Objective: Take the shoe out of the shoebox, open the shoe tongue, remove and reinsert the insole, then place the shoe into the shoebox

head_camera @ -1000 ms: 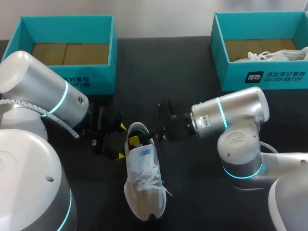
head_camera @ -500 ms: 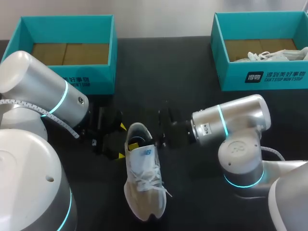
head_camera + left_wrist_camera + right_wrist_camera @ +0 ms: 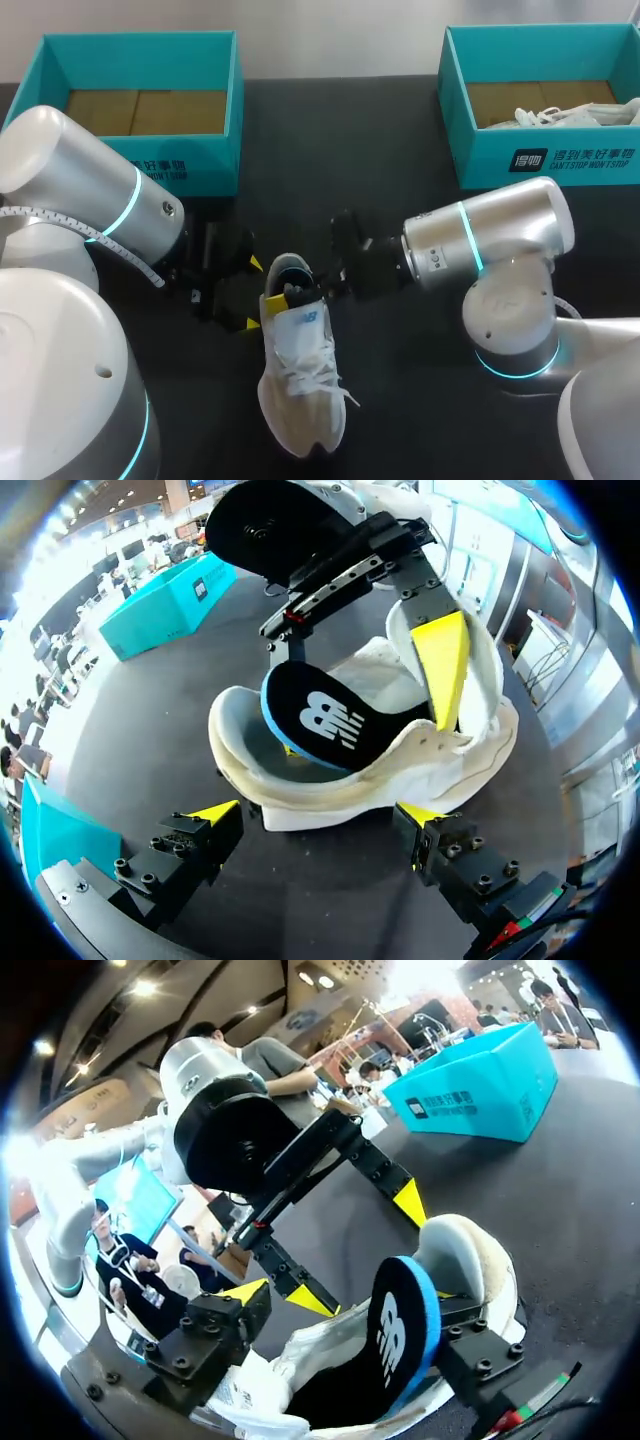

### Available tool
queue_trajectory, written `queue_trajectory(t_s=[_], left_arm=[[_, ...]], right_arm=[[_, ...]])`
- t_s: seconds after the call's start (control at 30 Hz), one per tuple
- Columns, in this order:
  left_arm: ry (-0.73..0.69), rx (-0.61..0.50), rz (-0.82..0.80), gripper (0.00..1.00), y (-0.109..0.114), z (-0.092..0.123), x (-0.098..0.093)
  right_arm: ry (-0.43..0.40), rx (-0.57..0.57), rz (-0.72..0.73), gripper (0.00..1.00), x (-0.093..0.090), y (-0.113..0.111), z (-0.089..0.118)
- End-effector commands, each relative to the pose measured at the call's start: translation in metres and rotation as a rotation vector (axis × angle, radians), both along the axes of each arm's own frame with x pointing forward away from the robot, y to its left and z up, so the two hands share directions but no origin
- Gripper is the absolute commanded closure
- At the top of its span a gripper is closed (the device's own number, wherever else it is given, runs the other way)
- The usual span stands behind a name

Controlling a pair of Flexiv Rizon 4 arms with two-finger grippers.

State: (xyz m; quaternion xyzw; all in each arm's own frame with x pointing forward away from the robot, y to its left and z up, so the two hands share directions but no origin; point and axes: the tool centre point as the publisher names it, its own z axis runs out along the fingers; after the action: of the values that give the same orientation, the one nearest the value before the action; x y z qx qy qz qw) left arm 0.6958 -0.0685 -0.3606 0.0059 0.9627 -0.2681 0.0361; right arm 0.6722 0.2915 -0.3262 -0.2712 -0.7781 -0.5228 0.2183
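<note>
Insole (image 3: 405, 1335) stands tilted up inside shoe (image 3: 298, 370), between the spread right jaws.

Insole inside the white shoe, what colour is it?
Black insole with a blue edge, best in the left wrist view.

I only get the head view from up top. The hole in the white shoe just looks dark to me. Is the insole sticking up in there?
Observer: Yes. In the right wrist view the insole stands on its edge inside the opening of the shoe.
Operator: Cool! What colour is it?
Observer: Black, with a blue edge and a white logo, shown in both wrist views.
Operator: Is the right gripper pinching it?
Observer: No. The right gripper is open: the insole leans on one of its fingers, and the other stands well apart from it.
</note>
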Motion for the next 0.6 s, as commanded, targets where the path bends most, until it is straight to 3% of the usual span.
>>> queue_trajectory(t_s=[0.03,0.17,0.33,0.6], left_arm=[[0.000,0.000,0.000,0.00,0.001,0.001,-0.001],[0.000,0.000,0.000,0.00,0.001,0.001,-0.001],[0.000,0.000,0.000,0.00,0.001,0.001,-0.001],[0.000,0.000,0.000,0.00,0.001,0.001,-0.001]], right_arm=[[-0.005,-0.029,0.008,0.02,-0.001,-0.004,0.007],[-0.007,-0.045,0.020,0.02,-0.002,-0.007,0.011],[-0.013,-0.061,0.034,0.07,-0.005,-0.005,0.016],[-0.019,-0.103,0.007,0.04,-0.005,-0.015,0.019]])
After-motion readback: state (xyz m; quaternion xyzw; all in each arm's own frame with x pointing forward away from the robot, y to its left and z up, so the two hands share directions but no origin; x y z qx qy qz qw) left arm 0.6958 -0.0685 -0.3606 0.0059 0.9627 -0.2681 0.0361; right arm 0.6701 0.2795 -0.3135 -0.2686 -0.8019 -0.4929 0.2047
